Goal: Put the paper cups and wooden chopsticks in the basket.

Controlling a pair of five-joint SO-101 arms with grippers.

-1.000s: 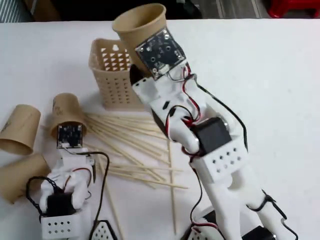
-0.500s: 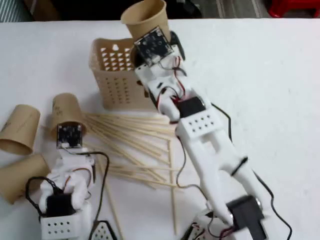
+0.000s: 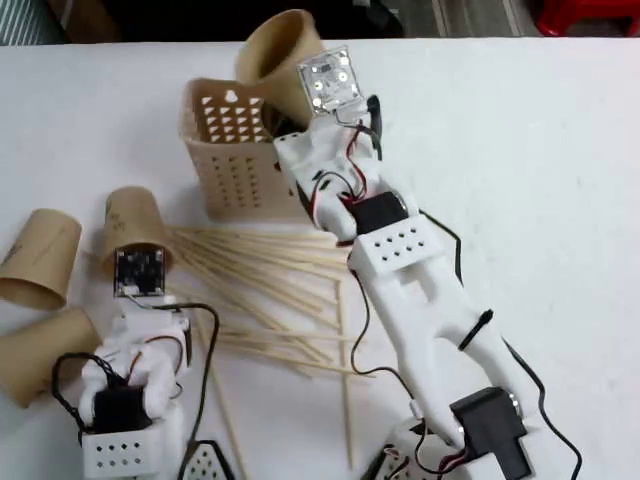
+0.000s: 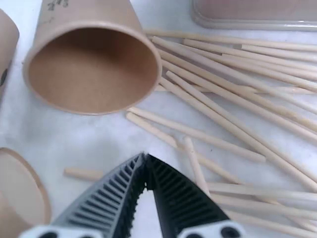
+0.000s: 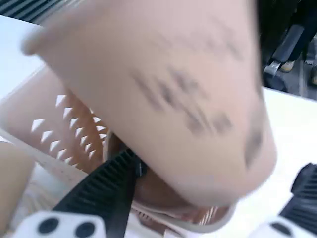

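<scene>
A paper cup [image 3: 277,48] hangs tilted over the far right corner of the perforated basket [image 3: 228,160], between the jaws of my right gripper [image 3: 320,108], which stands open. In the right wrist view one finger [image 5: 111,186] touches the cup [image 5: 163,94] and the other stands off it, with the basket [image 5: 54,124] below. My left gripper [image 4: 145,166] is shut and empty, low over the table near a lying cup [image 4: 91,64], the same cup [image 3: 133,222] left of the basket. Wooden chopsticks [image 3: 270,290] lie scattered [image 4: 237,114] between the arms.
Two more paper cups lie on their sides at the left edge, one [image 3: 40,255] above the other [image 3: 35,350]. The right arm's body [image 3: 420,300] stretches over part of the chopstick pile. The table's right half [image 3: 540,180] is bare white.
The right arm carried its cup lower and to the basket's far right corner. The cup tipped toward the basket, and the jaws have parted. The left arm has not moved.
</scene>
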